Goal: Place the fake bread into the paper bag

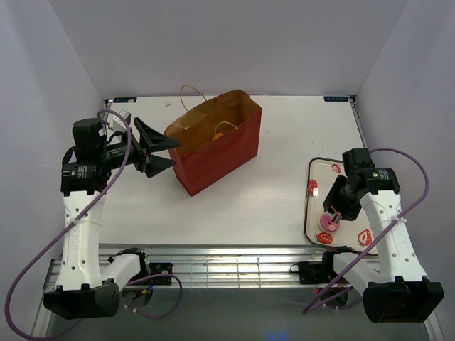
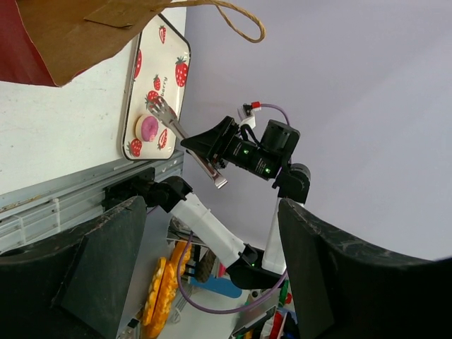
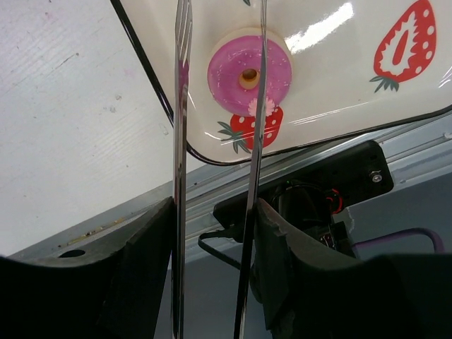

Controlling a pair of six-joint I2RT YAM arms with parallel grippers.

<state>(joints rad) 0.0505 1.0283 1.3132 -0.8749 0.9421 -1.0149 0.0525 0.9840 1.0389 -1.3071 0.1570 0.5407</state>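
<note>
We see the round pink-iced toy doughnut [image 3: 248, 76], cream-rimmed with a small centre hole, lying at the near end of the strawberry-printed white tray [image 1: 316, 170] on the right. Our right gripper [image 3: 212, 282] clamps the long silver metal tongs [image 3: 180, 141], whose arms are parted over the doughnut. The left gripper [image 1: 169, 151] gapes wide beside the tall red-brown paper bag [image 1: 220, 156], and an orange toy pastry [image 1: 219, 134] shows inside the bag.

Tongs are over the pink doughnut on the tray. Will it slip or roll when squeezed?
The doughnut lies flat, so rolling looks unlikely. The tray shines glossy, so it may skid sideways as the thin tongs close. It looks small, so it is probably light.
</note>
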